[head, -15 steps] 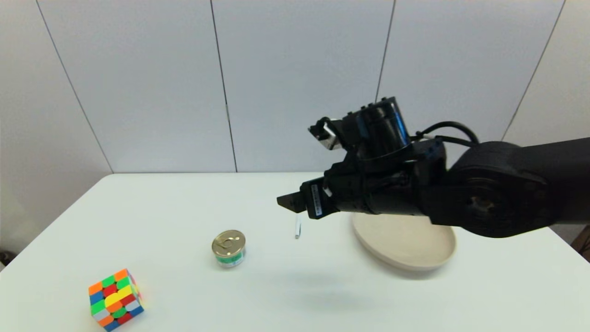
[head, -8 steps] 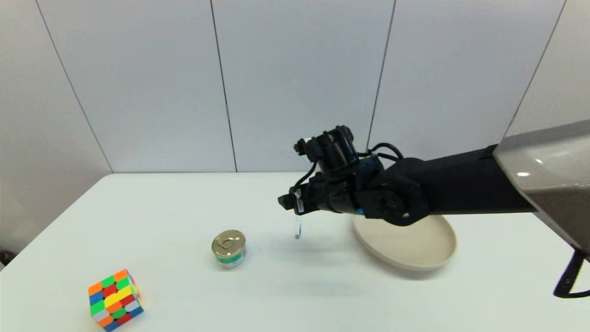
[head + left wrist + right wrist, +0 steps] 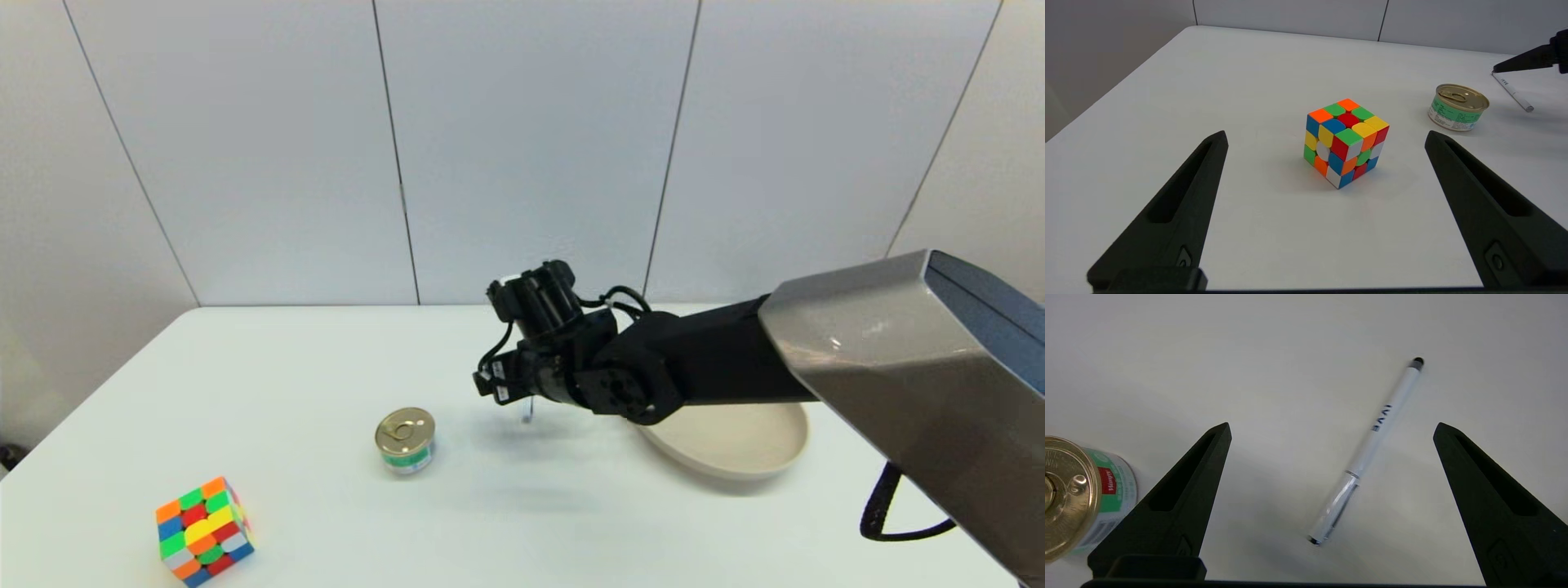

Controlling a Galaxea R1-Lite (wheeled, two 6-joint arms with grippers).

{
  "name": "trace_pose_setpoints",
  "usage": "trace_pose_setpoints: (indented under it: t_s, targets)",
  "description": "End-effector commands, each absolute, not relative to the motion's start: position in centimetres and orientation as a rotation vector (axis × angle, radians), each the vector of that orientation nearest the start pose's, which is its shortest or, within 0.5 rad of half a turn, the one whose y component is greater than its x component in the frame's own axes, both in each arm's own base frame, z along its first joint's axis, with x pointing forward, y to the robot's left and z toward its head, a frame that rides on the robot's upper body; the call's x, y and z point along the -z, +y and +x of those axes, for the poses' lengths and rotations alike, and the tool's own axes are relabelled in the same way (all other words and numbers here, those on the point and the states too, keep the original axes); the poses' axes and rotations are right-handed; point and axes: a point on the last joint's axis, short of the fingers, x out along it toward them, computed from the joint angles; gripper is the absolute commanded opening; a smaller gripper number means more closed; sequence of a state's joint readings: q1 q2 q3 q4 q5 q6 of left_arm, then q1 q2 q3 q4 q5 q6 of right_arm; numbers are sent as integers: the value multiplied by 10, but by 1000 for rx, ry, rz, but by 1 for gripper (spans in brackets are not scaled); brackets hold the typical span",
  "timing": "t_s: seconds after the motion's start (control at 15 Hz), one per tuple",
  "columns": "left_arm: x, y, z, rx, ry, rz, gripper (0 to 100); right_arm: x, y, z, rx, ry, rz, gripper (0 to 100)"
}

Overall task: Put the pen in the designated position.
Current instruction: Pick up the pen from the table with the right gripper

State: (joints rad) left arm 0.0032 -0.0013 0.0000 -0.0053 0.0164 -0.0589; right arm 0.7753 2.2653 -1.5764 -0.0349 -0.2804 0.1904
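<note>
Since a second ago our right claw (image 3: 490, 387) has dropped low over the pen (image 3: 1367, 451), fingers spread, pen flat on the tabletop (image 3: 269, 384); next, straddle and pinch it.

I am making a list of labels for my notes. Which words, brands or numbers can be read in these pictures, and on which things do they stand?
"IVVE", or nearly so, in dark blue letters on the barrel of the pen; uncertain.
A white word on the red patch of the can: too small to read.
Fine print on the can's green label: too small to read.
The puzzle cube: no text.
</note>
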Motion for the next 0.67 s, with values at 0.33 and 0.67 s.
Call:
trace_pose_setpoints:
  t_s: [0.33,0.67]
  targets:
    - [-76,0,-23,-20,-8,-60,100,-95,325,336,-334,623,-159,100]
    - [-76,0,-23,-21,-8,-60,100,-97,324,339,-296,610,-142,100]
